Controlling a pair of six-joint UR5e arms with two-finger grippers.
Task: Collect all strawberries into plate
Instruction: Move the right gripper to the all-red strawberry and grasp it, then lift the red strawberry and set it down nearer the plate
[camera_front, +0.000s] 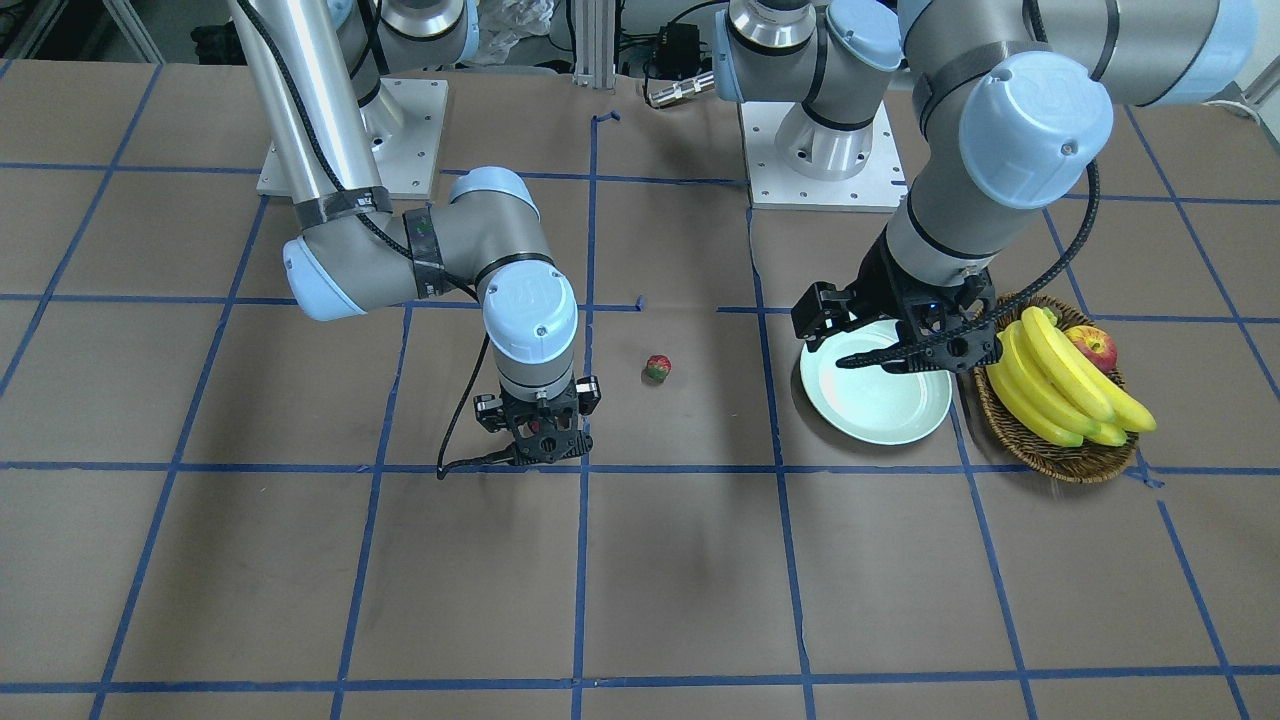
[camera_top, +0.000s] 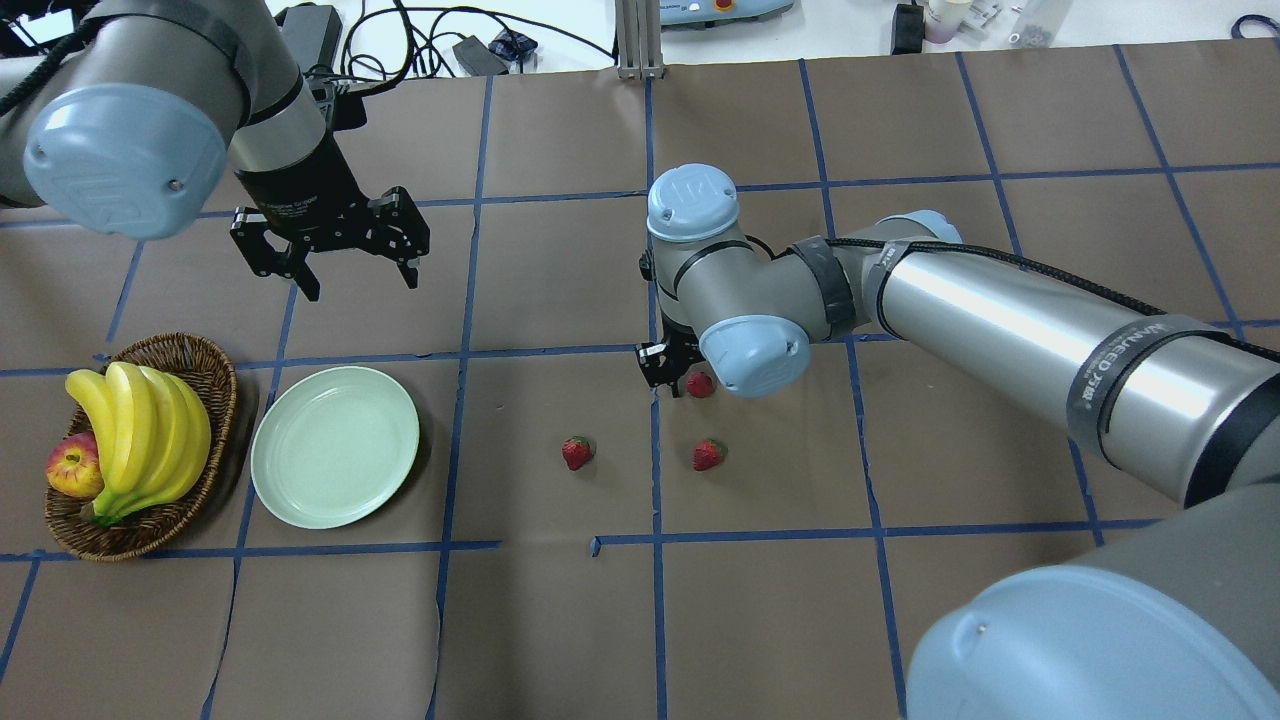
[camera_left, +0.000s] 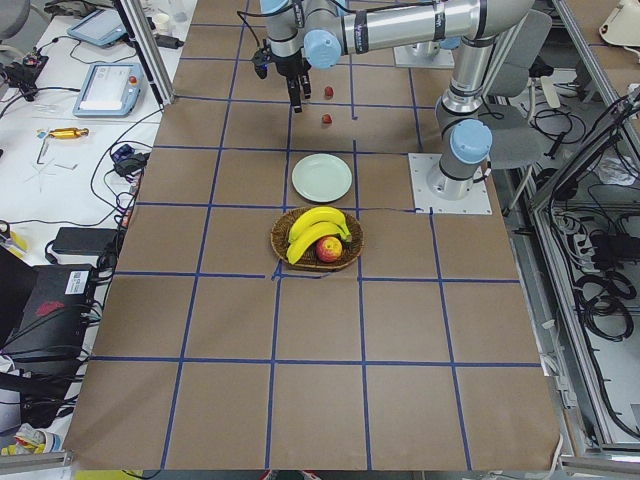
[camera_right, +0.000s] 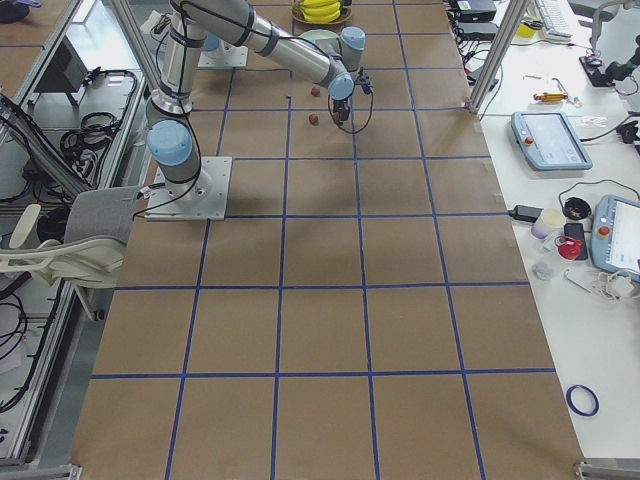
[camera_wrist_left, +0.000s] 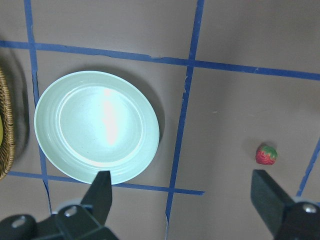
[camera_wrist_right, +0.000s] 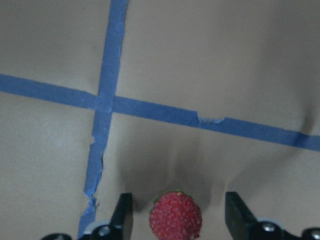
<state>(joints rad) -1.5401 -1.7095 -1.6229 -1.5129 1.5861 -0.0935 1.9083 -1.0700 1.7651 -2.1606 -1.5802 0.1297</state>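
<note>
Three strawberries lie on the brown table: one (camera_top: 700, 384) between my right gripper's fingers, one (camera_top: 577, 452) toward the plate, one (camera_top: 708, 455) nearer the robot. In the right wrist view the berry (camera_wrist_right: 175, 219) sits between the open fingers with gaps on both sides. My right gripper (camera_top: 672, 376) is low over the table. The pale green plate (camera_top: 335, 460) is empty. My left gripper (camera_top: 330, 245) is open and empty, raised beyond the plate's far edge. The left wrist view shows the plate (camera_wrist_left: 97, 125) and one strawberry (camera_wrist_left: 266, 154).
A wicker basket (camera_top: 225, 385) with bananas (camera_top: 140, 425) and an apple (camera_top: 72, 465) stands just left of the plate. Blue tape lines grid the table. The arm bases stand at the robot's edge (camera_front: 820, 150).
</note>
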